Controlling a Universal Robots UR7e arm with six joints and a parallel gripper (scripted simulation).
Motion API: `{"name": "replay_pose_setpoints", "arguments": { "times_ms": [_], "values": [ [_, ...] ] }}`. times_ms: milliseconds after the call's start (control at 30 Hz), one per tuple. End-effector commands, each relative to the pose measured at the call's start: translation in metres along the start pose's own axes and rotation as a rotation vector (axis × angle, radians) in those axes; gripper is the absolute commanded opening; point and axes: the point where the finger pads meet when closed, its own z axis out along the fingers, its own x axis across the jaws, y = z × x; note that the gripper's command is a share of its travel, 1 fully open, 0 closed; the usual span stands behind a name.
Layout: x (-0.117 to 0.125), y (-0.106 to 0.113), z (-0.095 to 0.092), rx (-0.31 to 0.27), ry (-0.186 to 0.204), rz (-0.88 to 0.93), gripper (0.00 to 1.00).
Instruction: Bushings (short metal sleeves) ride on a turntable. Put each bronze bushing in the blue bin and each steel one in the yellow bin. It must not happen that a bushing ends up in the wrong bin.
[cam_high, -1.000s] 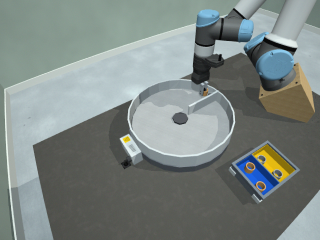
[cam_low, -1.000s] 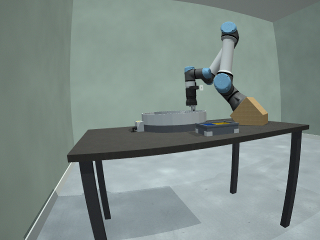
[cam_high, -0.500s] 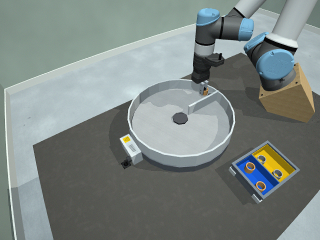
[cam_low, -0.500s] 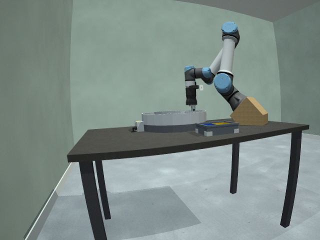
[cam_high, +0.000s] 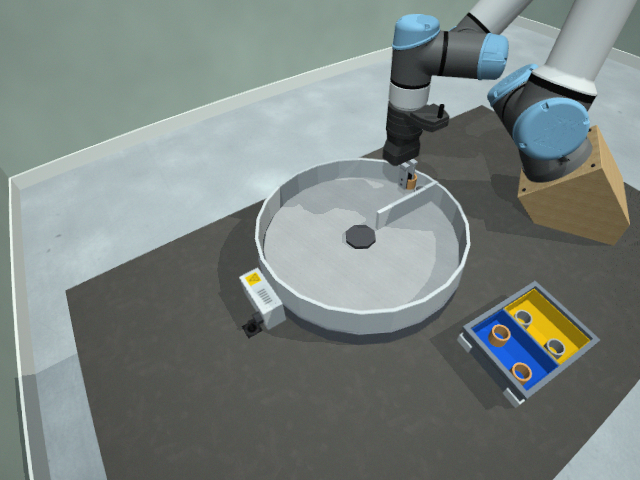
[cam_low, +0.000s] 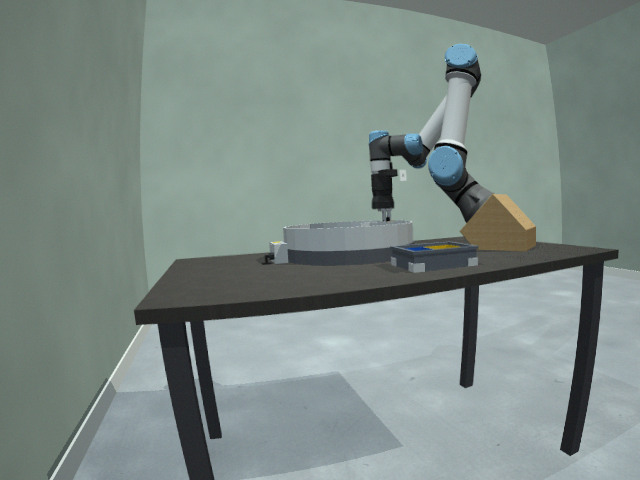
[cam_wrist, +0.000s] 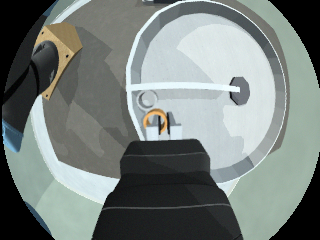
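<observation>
A dark table (cam_high: 155, 361) seen from above, described from the near edge outward. Nearest, at about 4 o'clock from the turntable's hub, sits a grey tray (cam_high: 532, 343) split into two bins. The blue bin (cam_high: 504, 351) holds two bronze bushings; the yellow bin (cam_high: 560, 322) just beside it holds two steel ones.

In the middle of the table stands the turntable (cam_high: 361, 310), a wide round pan with a low white wall, a dark hub (cam_high: 360, 236) at its centre and a fixed white fence (cam_high: 405, 204) running from near the hub out toward 2 o'clock. A small white box (cam_high: 261, 299) touches the pan at 8 o'clock.

At about 1 o'clock inside the pan, close to the far wall and just behind the fence, the gripper (cam_high: 408, 178) points straight down, its fingers clamped on a bronze bushing (cam_high: 411, 181). The wrist view shows a steel bushing (cam_wrist: 146, 99) lying on the disc just beside the held one, against the fence.

Farthest back, at 2 o'clock, the arm rises from a wooden wedge (cam_high: 584, 201).

The step in hand looks like the pick-up of a bronze bushing. The next move calls for lifting it above the pan wall, carrying it toward 4 o'clock and releasing it over the blue bin, not the yellow one
</observation>
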Motion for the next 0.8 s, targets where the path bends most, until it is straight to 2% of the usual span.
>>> {"name": "replay_pose_setpoints", "arguments": {
  "times_ms": [0,600,767],
  "values": [
    [0.000,0.000,-0.002,-0.001,0.001,0.000,0.00],
    [0.000,0.000,-0.006,-0.001,0.001,0.000,0.00],
    [0.000,0.000,-0.030,-0.001,0.001,0.000,0.00]
  ]
}}
